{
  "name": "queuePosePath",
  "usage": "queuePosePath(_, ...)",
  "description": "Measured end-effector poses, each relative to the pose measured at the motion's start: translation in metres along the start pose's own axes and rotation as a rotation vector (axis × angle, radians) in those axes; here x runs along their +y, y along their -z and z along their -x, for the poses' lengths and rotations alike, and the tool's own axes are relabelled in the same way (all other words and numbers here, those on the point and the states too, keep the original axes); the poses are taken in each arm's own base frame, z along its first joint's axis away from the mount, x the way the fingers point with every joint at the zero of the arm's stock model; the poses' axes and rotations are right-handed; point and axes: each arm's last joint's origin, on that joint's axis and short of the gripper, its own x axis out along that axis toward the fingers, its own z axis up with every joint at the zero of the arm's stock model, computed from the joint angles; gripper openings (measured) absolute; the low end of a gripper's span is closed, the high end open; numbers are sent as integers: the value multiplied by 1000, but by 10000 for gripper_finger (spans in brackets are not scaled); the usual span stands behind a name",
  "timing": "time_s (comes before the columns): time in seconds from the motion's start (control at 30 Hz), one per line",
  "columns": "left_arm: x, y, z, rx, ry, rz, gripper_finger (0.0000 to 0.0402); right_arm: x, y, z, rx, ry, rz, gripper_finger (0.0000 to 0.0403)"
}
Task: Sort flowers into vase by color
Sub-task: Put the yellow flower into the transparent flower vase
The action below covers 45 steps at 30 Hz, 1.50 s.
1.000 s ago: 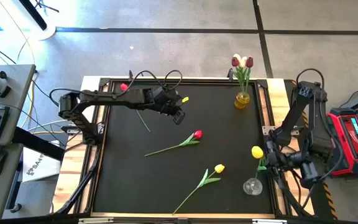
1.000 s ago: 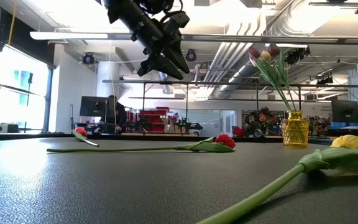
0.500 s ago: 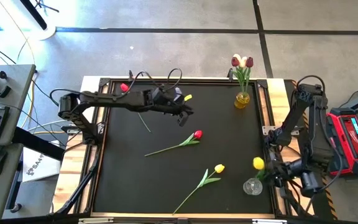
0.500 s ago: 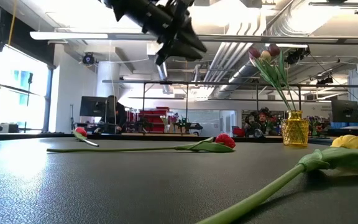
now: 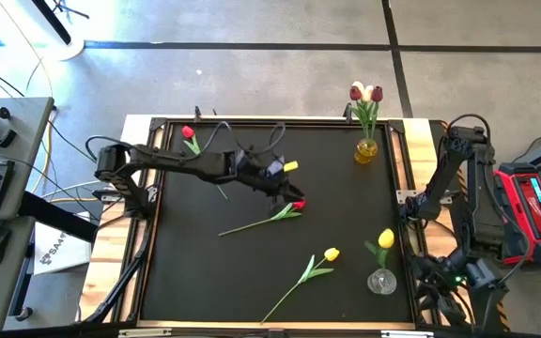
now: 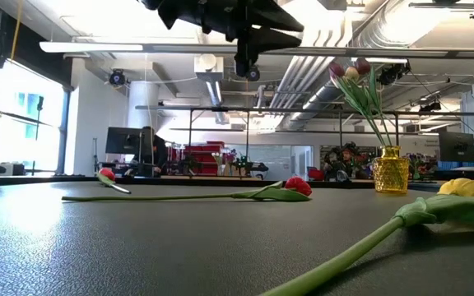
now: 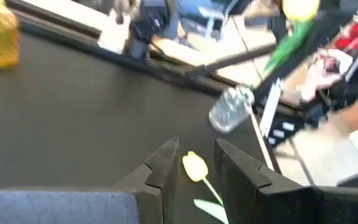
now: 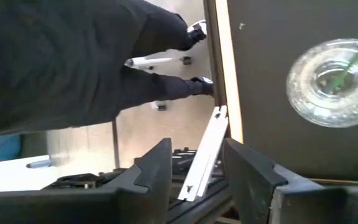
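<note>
The left gripper point(image 5: 294, 194) hangs above the mat near the centre of the high view, just over the head of the red tulip point(image 5: 298, 203). Its fingers point(image 7: 160, 167) stand a little apart with nothing between them. In its wrist view the yellow tulip point(image 7: 195, 166) shows through the gap, farther off on the mat.

These artificial flowers should be very light, with thin springy stems and soft cloth heads. A pinch on the stem just below the head looks safest, since the head would crush or slip and the long stem would droop and swing.

The red tulip lies flat, its stem running toward lower left. The yellow tulip point(image 5: 331, 254) lies below it. Another red tulip point(image 5: 188, 133) sits at the upper left of the mat.

The amber vase point(image 5: 365, 150), upper right, holds dark red and cream heads. The clear vase point(image 5: 380, 281), lower right, holds one yellow tulip.

The right gripper point(image 8: 194, 168), empty with fingers parted, hangs beyond the table's lower right edge.
</note>
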Motion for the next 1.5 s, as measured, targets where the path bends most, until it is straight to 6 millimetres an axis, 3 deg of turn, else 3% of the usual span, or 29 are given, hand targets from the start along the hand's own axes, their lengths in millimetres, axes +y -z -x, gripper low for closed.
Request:
queuePosePath(0.17, -5, 2, -8, -11, 2, 35, 87, 4, -2, 1, -47, -46, -16, 124)
queuePosePath(0.43, -13, -34, -8, -27, -10, -68, 87, 12, -9, 9, -211, -147, -49, 124)
queuePosePath(0.73, -33, -66, -28, 12, 10, -127, 88, 17, -16, 12, -417, -190, -126, 124)
queuePosePath(1.07, -40, -49, -54, 155, -20, -91, 93, 15, -31, 8, -524, -165, -193, 124)
queuePosePath(1.37, -56, -36, -58, 216, -25, -111, 167, 18, -52, 6, -551, -212, -294, 124)
queuePosePath(1.5, -61, -34, -60, 213, -30, -128, 183, 16, -61, 5, -572, -238, -433, 124)
